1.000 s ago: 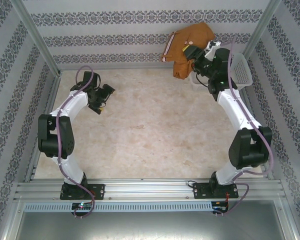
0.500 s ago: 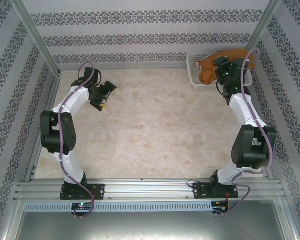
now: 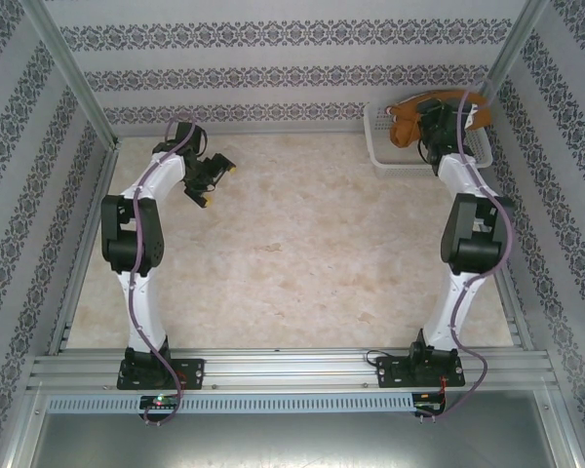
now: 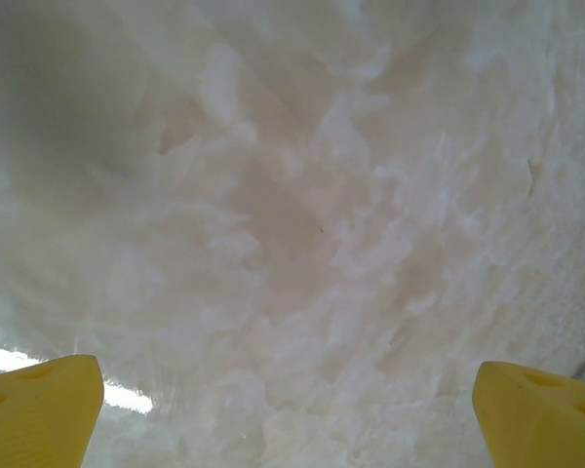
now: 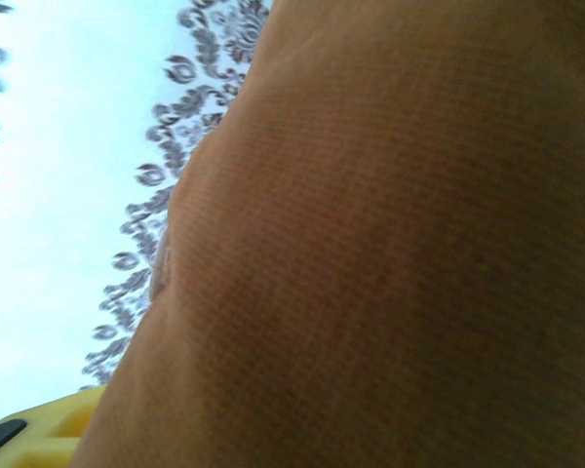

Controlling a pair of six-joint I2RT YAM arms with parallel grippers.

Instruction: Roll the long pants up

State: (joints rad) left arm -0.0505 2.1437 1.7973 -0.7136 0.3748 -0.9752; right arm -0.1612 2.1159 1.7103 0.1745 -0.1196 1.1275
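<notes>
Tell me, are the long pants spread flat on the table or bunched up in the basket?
Bunched up: the long pants sit crumpled inside the white basket.

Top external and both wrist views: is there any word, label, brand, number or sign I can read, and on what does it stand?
None can be read.
The wall bands carry ornament, not lettering.
The long pants, the basket and the table show no print.
</notes>
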